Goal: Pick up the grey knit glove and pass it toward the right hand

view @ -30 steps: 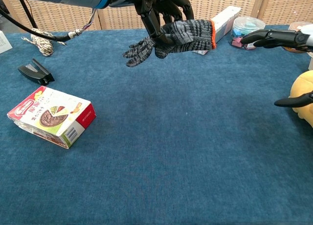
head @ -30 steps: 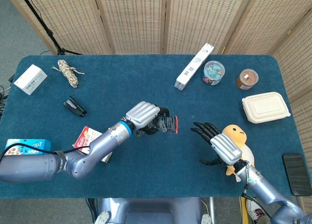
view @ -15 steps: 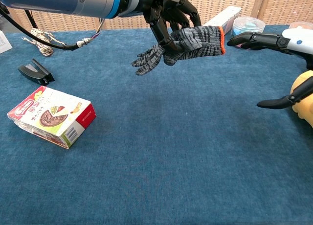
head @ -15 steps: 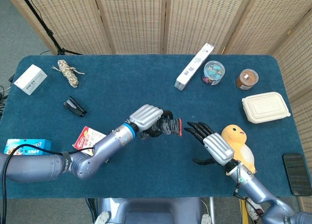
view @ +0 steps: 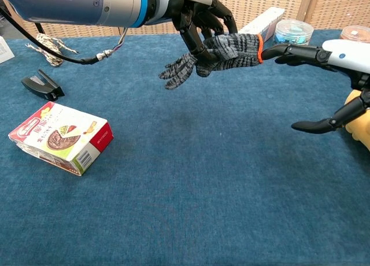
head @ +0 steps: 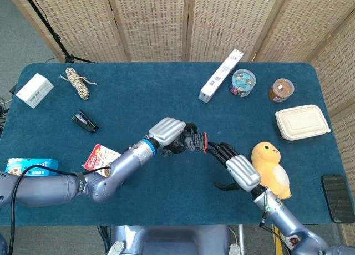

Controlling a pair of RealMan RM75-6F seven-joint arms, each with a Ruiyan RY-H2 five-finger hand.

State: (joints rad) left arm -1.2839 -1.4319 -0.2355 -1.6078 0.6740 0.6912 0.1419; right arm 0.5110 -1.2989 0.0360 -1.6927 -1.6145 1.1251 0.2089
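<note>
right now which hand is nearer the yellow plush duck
Right. The right hand hovers just beside the yellow plush duck, on the side facing the table's middle. The left hand is farther off, holding the grey knit glove toward the right hand.

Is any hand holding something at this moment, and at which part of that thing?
The left hand holds the grey knit glove by its middle, above the table. The right hand is open; its fingertips reach the orange cuff but do not grip it.
</note>
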